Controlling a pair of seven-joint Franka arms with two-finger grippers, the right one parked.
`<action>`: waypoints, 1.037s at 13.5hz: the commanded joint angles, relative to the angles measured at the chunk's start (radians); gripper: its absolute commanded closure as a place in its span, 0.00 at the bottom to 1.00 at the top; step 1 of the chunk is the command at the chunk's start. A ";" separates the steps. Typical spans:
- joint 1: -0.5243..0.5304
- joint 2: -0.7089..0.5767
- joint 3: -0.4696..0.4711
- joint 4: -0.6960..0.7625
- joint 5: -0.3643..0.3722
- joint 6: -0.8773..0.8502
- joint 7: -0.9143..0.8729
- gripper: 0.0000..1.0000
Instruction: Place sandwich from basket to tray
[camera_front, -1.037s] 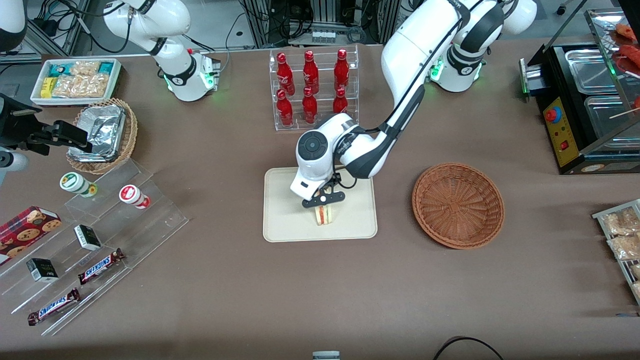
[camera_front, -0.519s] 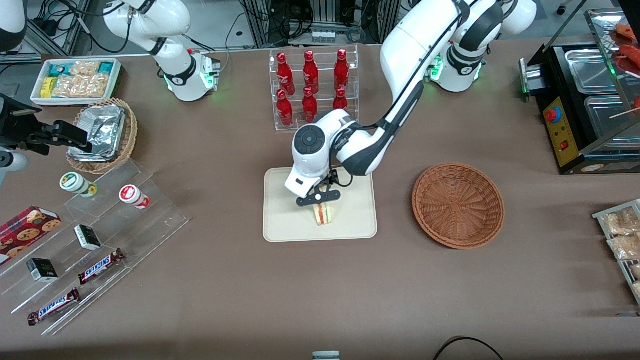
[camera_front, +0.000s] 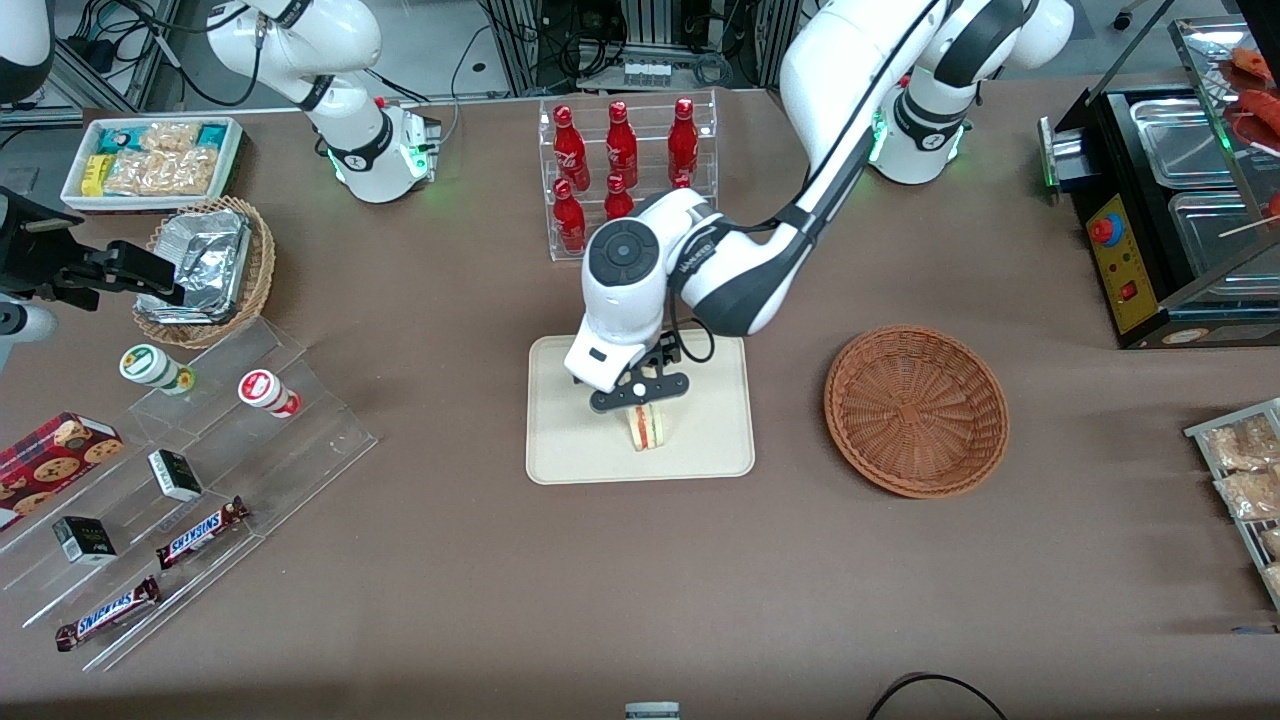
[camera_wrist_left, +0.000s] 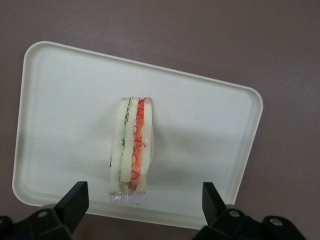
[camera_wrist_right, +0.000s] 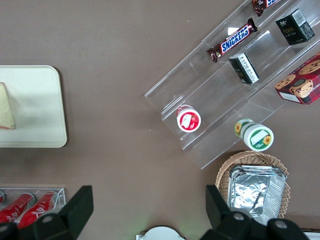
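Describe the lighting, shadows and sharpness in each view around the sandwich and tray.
Front view: even overhead light; the arm hides part of the tray, and the sandwich is small but sharp. Left wrist view: the sandwich is crisp and casts a soft shadow on the tray; the open gripper hovers above, its fingers dark.

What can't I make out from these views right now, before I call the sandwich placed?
- Front view: the gripper, open, above the tray, covers the upper part of the sandwich.
- Right wrist view: the frame edge cuts off most of the sandwich.
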 joint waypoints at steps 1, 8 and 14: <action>0.013 -0.047 0.007 0.012 -0.003 -0.039 -0.005 0.00; 0.122 -0.192 0.024 -0.125 -0.003 -0.157 0.183 0.00; 0.251 -0.347 0.024 -0.312 -0.009 -0.165 0.392 0.00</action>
